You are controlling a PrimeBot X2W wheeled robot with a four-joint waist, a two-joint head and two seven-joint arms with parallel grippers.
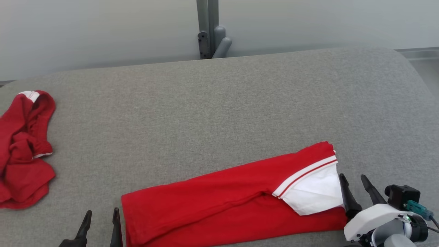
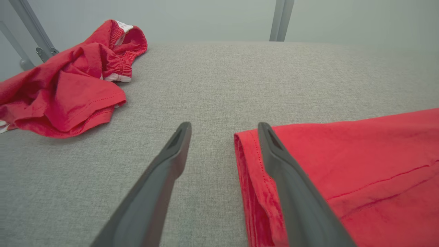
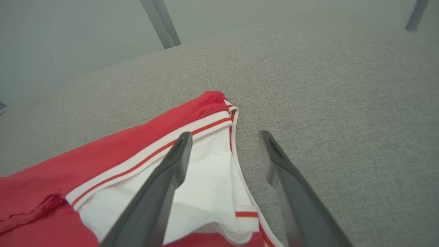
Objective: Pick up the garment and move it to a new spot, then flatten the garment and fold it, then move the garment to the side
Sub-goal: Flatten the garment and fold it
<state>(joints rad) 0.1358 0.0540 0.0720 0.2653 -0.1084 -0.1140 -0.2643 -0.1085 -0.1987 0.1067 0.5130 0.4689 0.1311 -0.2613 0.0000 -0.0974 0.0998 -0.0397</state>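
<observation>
At the left edge of the grey worktop lies a crumpled red heap of clothing, well apart from the work; it should be left alone.

Near the front edge, the left pincer stands with its fingers apart and holds nothing. In its wrist view it straddles the hemmed left end of the garment, one finger over the red cloth and the other over bare worktop.

The garment lies along the front edge as a long, narrow folded band, slanting slightly towards the back at its right end, where a white panel with a striped trim shows.

The right pincer, also spread and empty, straddles that white end in the same way.

To my eye the lengthwise fold is made and a grip on the white end by the right pincer alone comes next. That pincer should go low and close on every layer at its end, not just the top one. It should then keep the layers together, so the fold does not slip open or the white panel flop out.
</observation>
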